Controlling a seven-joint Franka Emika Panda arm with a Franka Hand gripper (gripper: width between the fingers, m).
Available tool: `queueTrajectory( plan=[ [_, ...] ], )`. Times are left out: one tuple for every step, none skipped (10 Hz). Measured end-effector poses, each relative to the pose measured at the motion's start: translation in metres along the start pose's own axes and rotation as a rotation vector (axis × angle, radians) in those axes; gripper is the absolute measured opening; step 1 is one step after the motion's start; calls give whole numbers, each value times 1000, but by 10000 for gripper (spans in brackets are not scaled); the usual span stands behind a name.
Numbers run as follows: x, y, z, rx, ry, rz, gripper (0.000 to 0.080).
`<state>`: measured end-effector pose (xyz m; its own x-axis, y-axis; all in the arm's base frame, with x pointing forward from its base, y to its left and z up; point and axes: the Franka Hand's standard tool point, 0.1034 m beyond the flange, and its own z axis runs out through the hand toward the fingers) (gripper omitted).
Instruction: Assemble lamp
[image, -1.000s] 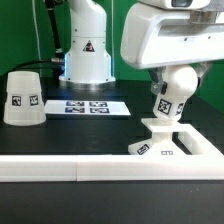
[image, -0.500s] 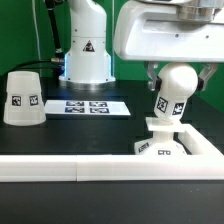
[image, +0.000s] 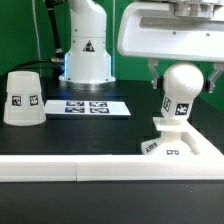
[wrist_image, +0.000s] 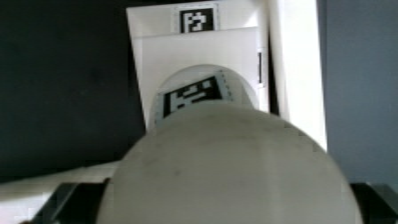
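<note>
The white round-headed bulb (image: 182, 95) stands nearly upright with its foot on the flat square base (image: 190, 146) at the exterior view's right. My gripper (image: 183, 78) is shut on the bulb's round head, one finger on each side. In the wrist view the bulb (wrist_image: 222, 160) fills the near field, its tag faces the camera, and the base (wrist_image: 169, 50) lies beyond it. My gripper (wrist_image: 222, 205) shows there only as dark fingers at the bulb's sides. The cone-shaped shade (image: 22, 97) stands on the table at the exterior view's left, far from the gripper.
The marker board (image: 88, 105) lies flat between the shade and the base. A long white rail (image: 70, 170) runs across the front of the table. The arm's white pedestal (image: 85, 50) stands at the back.
The gripper has moved a little toward the exterior view's right, taking the bulb with it. The bulb has stayed nearly upright on the base.
</note>
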<state>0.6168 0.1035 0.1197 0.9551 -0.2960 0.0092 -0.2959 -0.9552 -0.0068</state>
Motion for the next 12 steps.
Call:
queueTrajectory(
  plan=[
    [0,0,0,2,0,54,579],
    [0,0,0,2,-1,84,579],
    [1,1,0,2,0,155,579],
    [1,1,0,2,0,183,579],
    [1,2,0,10,15,293,579],
    [0,4,-1,20,34,371,579],
    [-2,3,-1,29,44,423,579],
    [-3,3,-1,35,46,530,579],
    [-4,1,-1,41,47,599,579],
    [-5,-2,-1,54,35,657,579],
    [-6,-3,-1,68,16,721,579],
    [-6,-3,-1,76,1,762,579]
  ],
)
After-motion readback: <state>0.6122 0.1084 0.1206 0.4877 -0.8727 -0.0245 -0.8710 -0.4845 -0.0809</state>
